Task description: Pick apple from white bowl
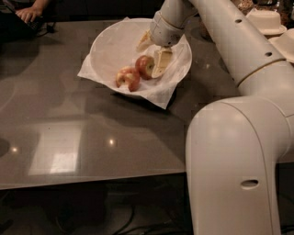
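The white bowl [108, 43], lined with crumpled white paper, stands at the far middle of the dark table. In it lies the whole red apple [144, 67], with a bitten apple [128, 78] showing pale flesh just left of it. My gripper [152, 51] reaches down into the bowl from the upper right and is open. One finger [161, 62] stands right against the apple's right side. The other finger [144, 41] is behind the apple, above the paper. The apple rests in the bowl and is not held.
My arm's large white link [229, 174] fills the front right. Stacked white disposable bowls [266, 20] stand at the far right. A person's hand [27, 13] rests at the far left corner. The table's front edge [92, 181] runs across the lower view.
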### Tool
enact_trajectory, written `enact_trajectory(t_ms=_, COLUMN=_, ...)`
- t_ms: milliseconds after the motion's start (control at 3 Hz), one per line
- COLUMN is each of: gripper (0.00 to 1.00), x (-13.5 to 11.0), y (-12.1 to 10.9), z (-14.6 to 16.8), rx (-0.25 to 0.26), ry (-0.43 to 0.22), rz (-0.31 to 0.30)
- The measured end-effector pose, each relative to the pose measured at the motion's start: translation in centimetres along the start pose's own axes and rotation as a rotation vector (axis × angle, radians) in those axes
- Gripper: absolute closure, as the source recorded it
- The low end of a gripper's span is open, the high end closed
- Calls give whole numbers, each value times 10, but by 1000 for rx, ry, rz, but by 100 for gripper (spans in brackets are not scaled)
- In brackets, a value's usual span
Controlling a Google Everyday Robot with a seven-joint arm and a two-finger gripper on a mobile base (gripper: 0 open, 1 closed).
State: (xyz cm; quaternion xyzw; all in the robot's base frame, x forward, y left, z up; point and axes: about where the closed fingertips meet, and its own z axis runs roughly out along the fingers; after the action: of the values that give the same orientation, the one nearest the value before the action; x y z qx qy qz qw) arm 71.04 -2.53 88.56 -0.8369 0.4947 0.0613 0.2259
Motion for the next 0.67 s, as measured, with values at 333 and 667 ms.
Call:
enact_trajectory(t_ms=333, gripper=31, x=1, y=-1, z=8, rx=-14, ry=-6, rz=-1)
enact_trajectory(t_ms=667, gripper=31, x=3, y=-2, z=14, rx=-26, ry=-10, rz=0)
